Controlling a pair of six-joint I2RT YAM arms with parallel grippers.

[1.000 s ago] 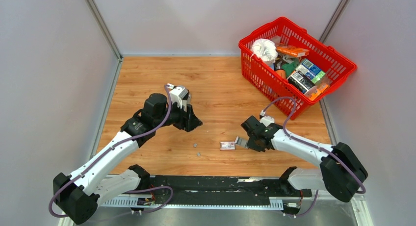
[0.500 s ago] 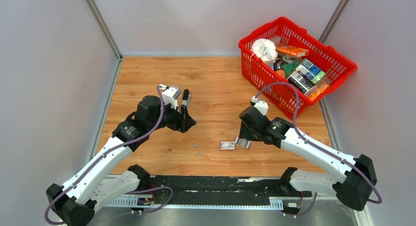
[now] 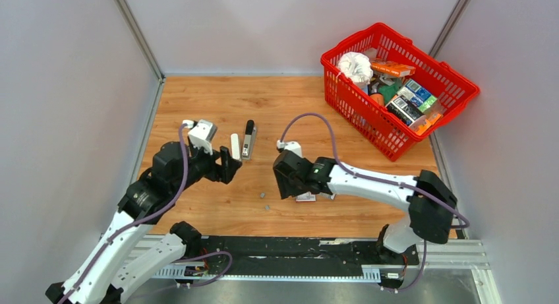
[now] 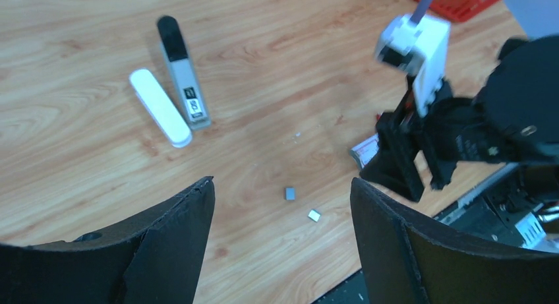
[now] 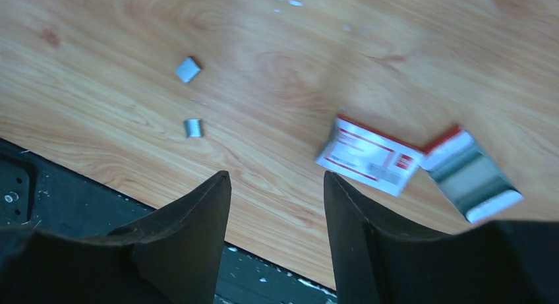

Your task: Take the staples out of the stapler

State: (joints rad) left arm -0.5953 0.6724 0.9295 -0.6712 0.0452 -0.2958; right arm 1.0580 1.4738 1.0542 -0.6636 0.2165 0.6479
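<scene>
The stapler [image 3: 248, 138] lies opened on the wooden table, its grey-and-black half [image 4: 183, 73] beside its white half [image 4: 160, 107]. Two small silver staples pieces [image 3: 264, 200] rest on the wood near the front edge, one staple bit [image 4: 290, 194] close to the other staple bit [image 4: 314, 215]; the right wrist view shows the staples [image 5: 188, 69] too. My left gripper [image 3: 227, 164] is open and empty, near and left of the stapler. My right gripper [image 3: 290, 179] is open over the table, just right of the staples, with nothing between its fingers [image 5: 211, 205].
A small red-and-white flat box [image 5: 369, 155] and its slid-out inner tray [image 5: 471, 175] lie just right of the right gripper. A red basket [image 3: 359, 109] full of packets stands at the back right. The black rail [image 3: 296, 248] runs along the table's front edge.
My right gripper has opened and swung left, from right of the red-and-white box to just left of it. The left arm has drawn back to the left, uncovering the stapler on the table.
</scene>
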